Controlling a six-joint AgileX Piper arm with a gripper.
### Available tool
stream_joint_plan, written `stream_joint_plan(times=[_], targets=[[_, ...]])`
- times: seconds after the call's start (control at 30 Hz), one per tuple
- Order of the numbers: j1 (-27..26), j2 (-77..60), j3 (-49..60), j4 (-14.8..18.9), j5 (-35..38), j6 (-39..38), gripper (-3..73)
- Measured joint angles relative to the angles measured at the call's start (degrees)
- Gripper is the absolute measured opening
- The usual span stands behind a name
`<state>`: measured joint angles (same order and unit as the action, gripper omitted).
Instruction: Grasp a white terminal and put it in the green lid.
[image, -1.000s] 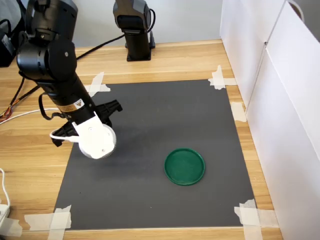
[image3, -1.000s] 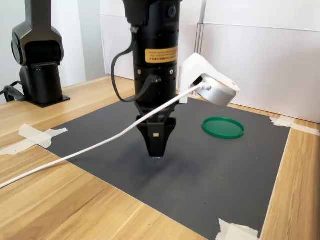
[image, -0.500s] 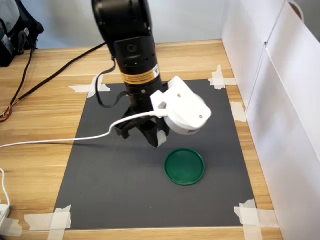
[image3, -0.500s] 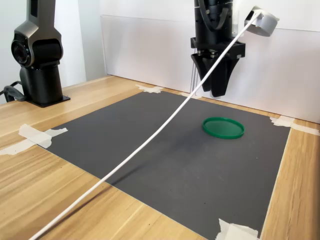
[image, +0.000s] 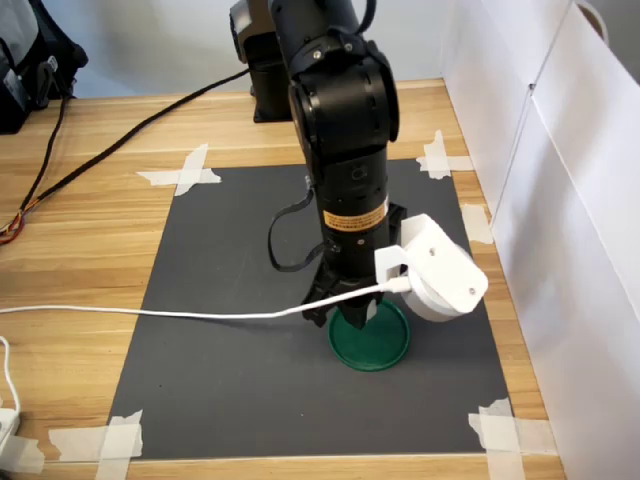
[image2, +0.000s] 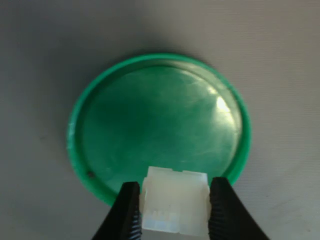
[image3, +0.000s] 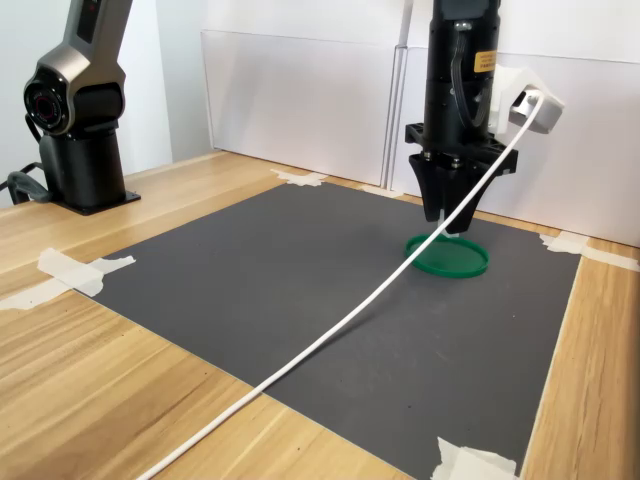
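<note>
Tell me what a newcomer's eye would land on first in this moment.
The black arm towering mid-mat, its gripper pointed down over the green lid near the mat's right side in the first exterior view. In the wrist view the white terminal is pinched between the fingers, above the lid's near rim. A white cable trails across the dark mat.

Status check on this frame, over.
Gripper shut on white terminal. Hanging over green lid, near its rim. Terminal not yet released. Nothing in the way.
</note>
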<state>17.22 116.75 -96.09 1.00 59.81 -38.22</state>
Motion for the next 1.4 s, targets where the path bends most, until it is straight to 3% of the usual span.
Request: stream_joint_plan(times=[0.3,0.37,0.47,0.6,0.77,0.87,1.0,1.07,1.2,1.4], targets=[[0.00,1.18,0.00,-1.39,0.33,1.02,31.8],[0.00,1.18,0.00,-1.34,0.47,1.02,35.9],[0.00,1.12,-0.11,-1.34,0.84,1.02,48.1],[0.00,0.04,-0.11,-1.00,0.83,1.02,56.2],[0.00,-4.47,-0.11,0.14,1.55,0.91,56.0],[0.00,-9.66,-0.11,1.06,2.33,0.99,50.7],[-0.29,-15.75,0.55,1.98,2.33,1.25,37.4],[-2.05,-21.42,2.45,4.75,2.23,1.31,21.8],[-5.97,-28.20,6.49,7.62,2.18,-0.10,3.7],[-13.55,-42.89,18.94,9.72,-1.01,-1.44,-2.0]])
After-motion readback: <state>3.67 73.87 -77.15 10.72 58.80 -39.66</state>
